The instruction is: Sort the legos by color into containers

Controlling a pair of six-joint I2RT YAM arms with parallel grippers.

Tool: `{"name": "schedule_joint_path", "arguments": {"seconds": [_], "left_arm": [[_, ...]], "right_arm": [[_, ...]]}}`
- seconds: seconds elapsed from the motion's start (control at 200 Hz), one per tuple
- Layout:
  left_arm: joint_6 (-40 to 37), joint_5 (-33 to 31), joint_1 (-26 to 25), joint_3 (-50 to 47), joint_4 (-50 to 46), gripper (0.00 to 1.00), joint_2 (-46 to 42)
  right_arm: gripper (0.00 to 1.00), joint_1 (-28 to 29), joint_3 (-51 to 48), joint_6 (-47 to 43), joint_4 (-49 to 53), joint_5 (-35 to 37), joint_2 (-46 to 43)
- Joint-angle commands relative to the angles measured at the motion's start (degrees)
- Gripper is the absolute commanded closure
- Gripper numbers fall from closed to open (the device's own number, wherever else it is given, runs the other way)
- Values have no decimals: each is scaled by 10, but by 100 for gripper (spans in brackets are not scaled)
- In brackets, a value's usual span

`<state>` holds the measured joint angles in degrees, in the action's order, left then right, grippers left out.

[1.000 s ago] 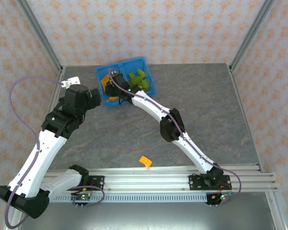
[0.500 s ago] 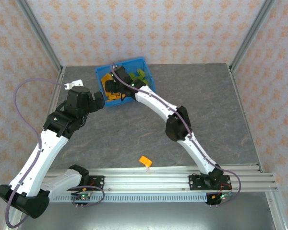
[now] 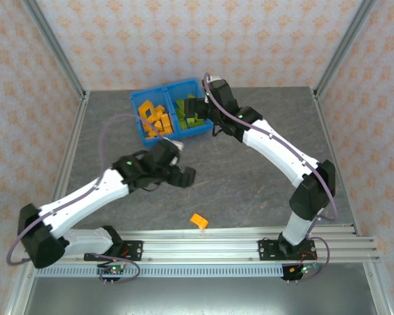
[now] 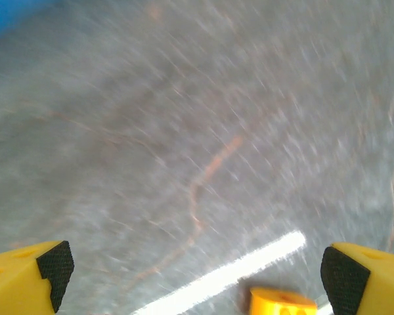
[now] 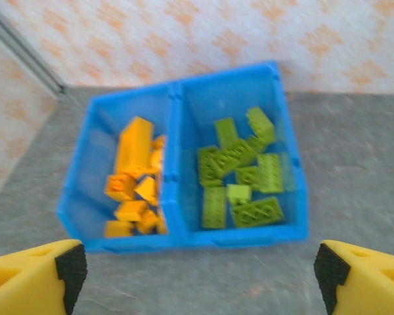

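Left gripper [image 3: 184,176]: jaws wide, holding nothing | stray orange lego [image 3: 197,220]: at its 5 o'clock, near front rail [image 3: 236,244] | right gripper [image 5: 196,268]: spread, empty, well apart, facing blue bin [image 5: 236,235] | judgement: left arm nearer.

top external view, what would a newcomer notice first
The bright blue bin at the far side of the table, orange bricks in its left compartment and green bricks in its right. Then one stray orange brick lying alone near the front rail.
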<state>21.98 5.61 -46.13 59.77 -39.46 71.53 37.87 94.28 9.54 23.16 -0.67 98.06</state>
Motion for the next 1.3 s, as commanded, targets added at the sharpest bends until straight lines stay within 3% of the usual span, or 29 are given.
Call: {"name": "schedule_joint_path", "arguments": {"seconds": [0.0,0.225,0.48,0.966,1.101,1.296], "left_arm": [[-28,31,-55,-27,32,0,38],[-65,66,-132,-30,41,0,133],[-53,120,-172,-43,73,0,196],[-35,42,-197,-44,39,1,244],[-25,8,-199,-46,31,13,250],[-18,11,-199,-55,40,35,244]], "right_arm": [[6,-19,-55,7,-12,23,-20],[2,-29,-79,0,-8,23,-30],[1,-29,-73,-6,-1,25,-18],[0,-28,-64,-9,8,32,-6],[0,-28,-60,-7,9,30,-2],[0,-29,-51,-7,15,32,4]]}}
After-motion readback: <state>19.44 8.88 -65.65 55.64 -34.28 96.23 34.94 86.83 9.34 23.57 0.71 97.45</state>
